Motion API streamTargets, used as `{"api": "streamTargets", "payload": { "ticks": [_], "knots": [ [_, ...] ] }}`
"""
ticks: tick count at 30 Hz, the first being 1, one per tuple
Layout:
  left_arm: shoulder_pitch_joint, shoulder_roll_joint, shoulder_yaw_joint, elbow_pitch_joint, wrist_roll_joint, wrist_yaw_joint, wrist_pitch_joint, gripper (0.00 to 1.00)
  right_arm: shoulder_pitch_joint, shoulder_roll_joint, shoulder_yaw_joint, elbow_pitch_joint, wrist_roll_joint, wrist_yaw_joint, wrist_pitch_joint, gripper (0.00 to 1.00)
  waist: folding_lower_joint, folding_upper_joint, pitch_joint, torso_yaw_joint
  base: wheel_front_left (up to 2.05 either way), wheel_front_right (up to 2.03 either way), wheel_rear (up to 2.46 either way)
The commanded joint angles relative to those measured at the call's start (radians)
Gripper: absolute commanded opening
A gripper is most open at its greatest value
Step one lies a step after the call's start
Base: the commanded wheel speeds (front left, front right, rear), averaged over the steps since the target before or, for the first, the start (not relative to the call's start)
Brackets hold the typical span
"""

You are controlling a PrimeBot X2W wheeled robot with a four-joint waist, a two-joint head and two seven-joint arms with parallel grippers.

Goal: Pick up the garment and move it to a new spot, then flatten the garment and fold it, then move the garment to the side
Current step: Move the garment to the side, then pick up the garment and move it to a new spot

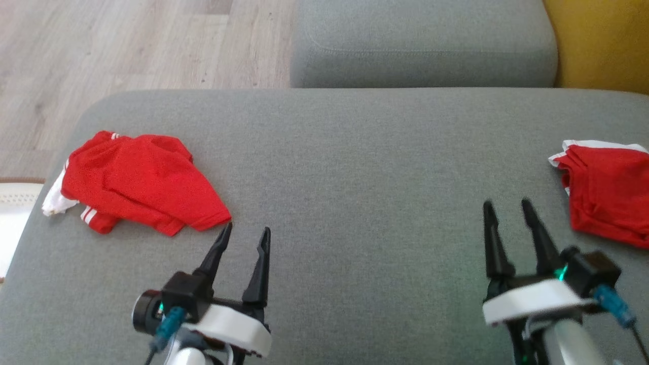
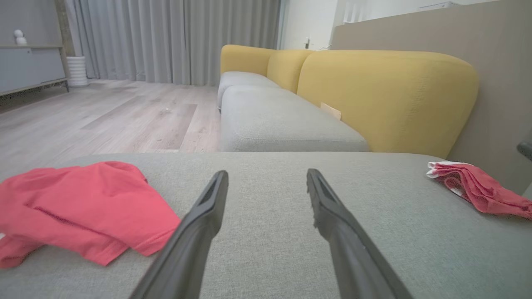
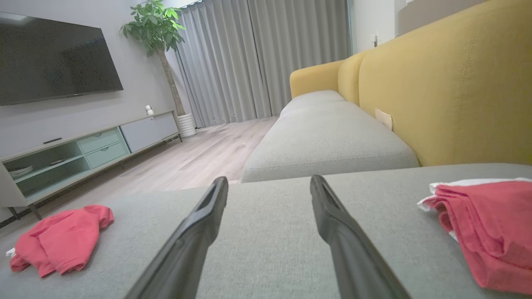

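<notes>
On the grey sofa cushion (image 1: 355,167), a crumpled red garment (image 1: 137,182) lies at the left, its near corner just beside the left fingers (image 1: 215,253), which stand spread and empty. The right fingers (image 1: 493,238) are likewise spread, holding nothing, near a folded red garment (image 1: 608,197) at the cushion's right edge.

Before me lies a broad grey seat cushion (image 1: 355,177), with a second grey cushion (image 1: 421,45) just beyond it. A yellow backrest (image 1: 603,40) rises on my right. Pale wood floor (image 1: 127,45) stretches off to my left, and a white rug (image 1: 15,203) edges the near cushion. Farther off I see grey curtains (image 2: 174,37), a dark television (image 3: 54,58) on the wall, a low cabinet (image 3: 83,149) beneath it, and a leafy plant (image 3: 156,25) in a ribbed white pot (image 3: 188,124).
</notes>
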Motion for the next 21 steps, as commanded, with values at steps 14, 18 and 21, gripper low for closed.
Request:
{"api": "streamTargets", "payload": {
  "ticks": [14,18,21],
  "knots": [
    [0.011,0.000,0.054,-0.114,0.021,0.044,-0.012,1.00,0.108,0.000,-0.023,-0.143,0.066,-0.001,-0.020,1.00,0.0000,0.0000,-0.009,-0.031,0.00,0.00,0.00],
    [0.010,0.000,0.073,-0.122,0.015,0.047,-0.012,1.00,0.109,0.000,-0.034,-0.149,0.061,-0.001,-0.020,1.00,0.0000,0.0000,-0.005,-0.045,0.00,0.00,0.00],
    [0.009,0.000,0.078,-0.118,0.012,0.045,-0.012,1.00,0.104,0.000,-0.040,-0.145,0.056,-0.001,-0.021,1.00,0.0000,0.0000,-0.003,-0.051,0.00,0.00,0.00]
  ]
}}
